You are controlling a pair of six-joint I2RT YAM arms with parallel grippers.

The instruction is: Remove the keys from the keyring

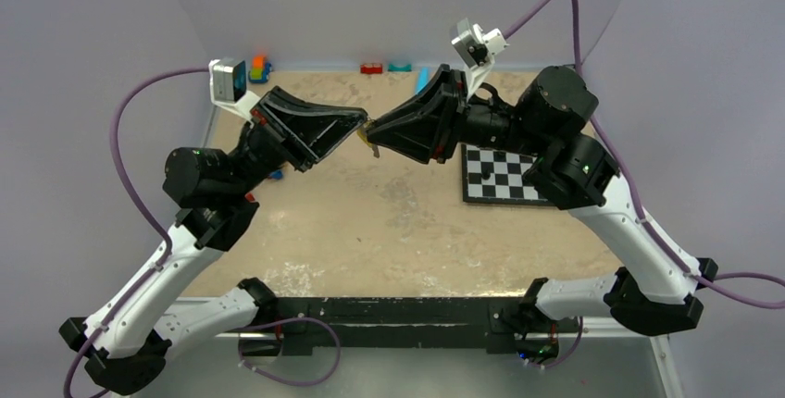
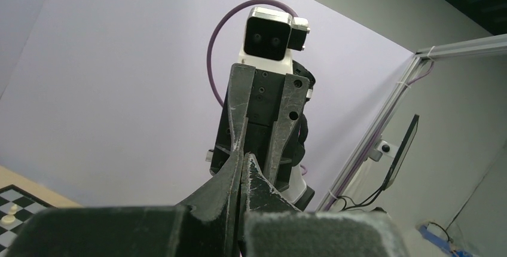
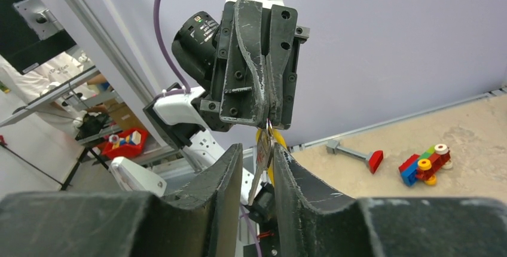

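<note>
Right wrist view: my left gripper is closed on the keyring, in the air above the table. The keys hang from it between the fingers of my right gripper, which stand apart.

1. Top camera: fixed high behind the near edge of the table, looking down and forward, far enough back to take in the whole surface.
2. Left wrist camera: close behind the left fingers, tilted upward, facing the right gripper at close range.
3. Right wrist camera: close behind the right fingers, facing the left gripper opposite.
4. All three views share the spot where the grippers meet. The checkerboard shows from above and at the left wrist view's edge.
</note>
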